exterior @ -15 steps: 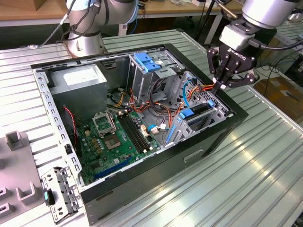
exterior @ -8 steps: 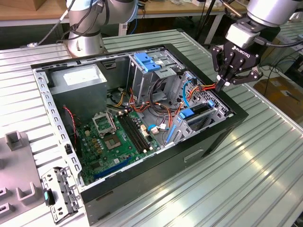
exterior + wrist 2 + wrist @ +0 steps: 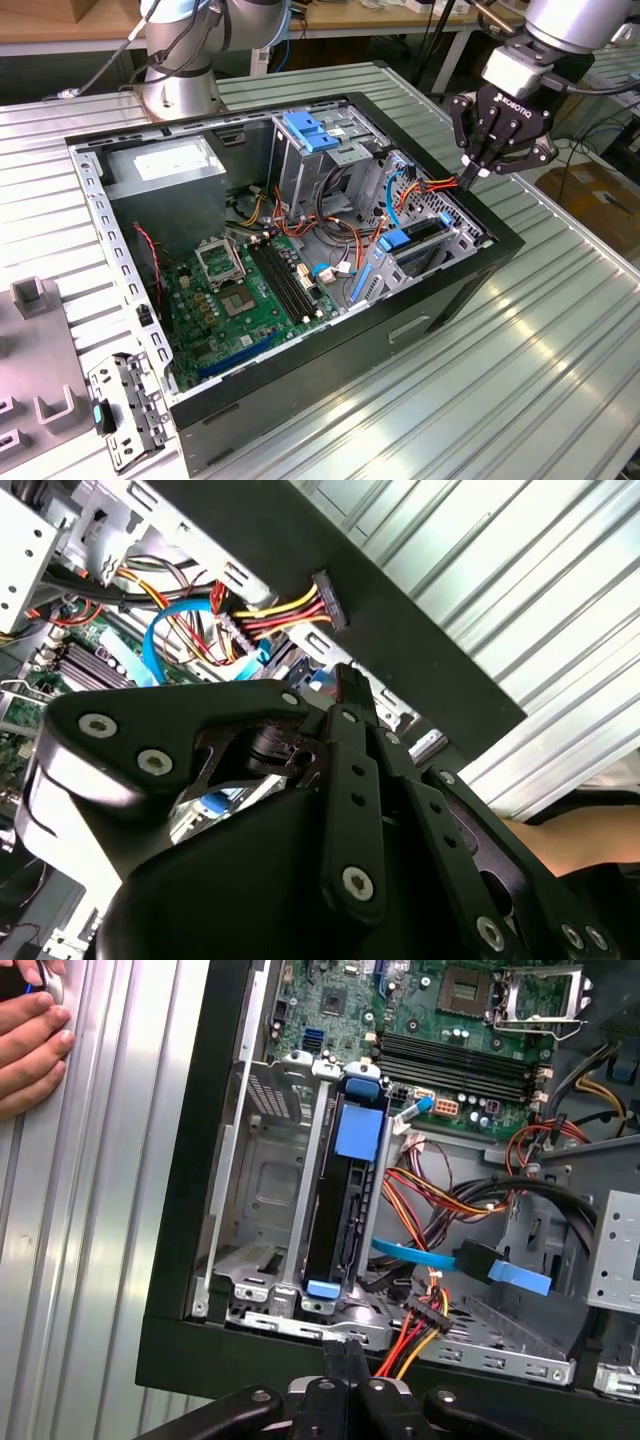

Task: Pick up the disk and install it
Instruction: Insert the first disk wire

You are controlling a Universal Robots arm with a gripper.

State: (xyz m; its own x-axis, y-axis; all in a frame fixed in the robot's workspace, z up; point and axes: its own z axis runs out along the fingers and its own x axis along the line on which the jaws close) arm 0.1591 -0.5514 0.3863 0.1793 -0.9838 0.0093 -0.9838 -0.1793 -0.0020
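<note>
The disk (image 3: 418, 236) is a dark flat drive in a bright blue carrier frame. It stands on edge in a slot of the metal drive cage at the case's corner, at the exterior view's right. In the first wrist view the disk (image 3: 345, 1195) sits seated between the cage rails, its blue tabs at both ends. My gripper (image 3: 470, 178) hovers just above the black case wall beside that cage. Its fingers are shut together with nothing between them. In both wrist views the gripper (image 3: 346, 1352) (image 3: 346, 678) points down at the case edge, apart from the disk.
A black power connector (image 3: 425, 1310) on red, yellow and orange wires lies beside the cage, near a blue flat cable (image 3: 500, 1272). The motherboard (image 3: 240, 290) covers part of the case floor. A person's hand (image 3: 30, 1040) rests on the ribbed table outside the case. A grey fixture (image 3: 30, 300) stands at the exterior view's left.
</note>
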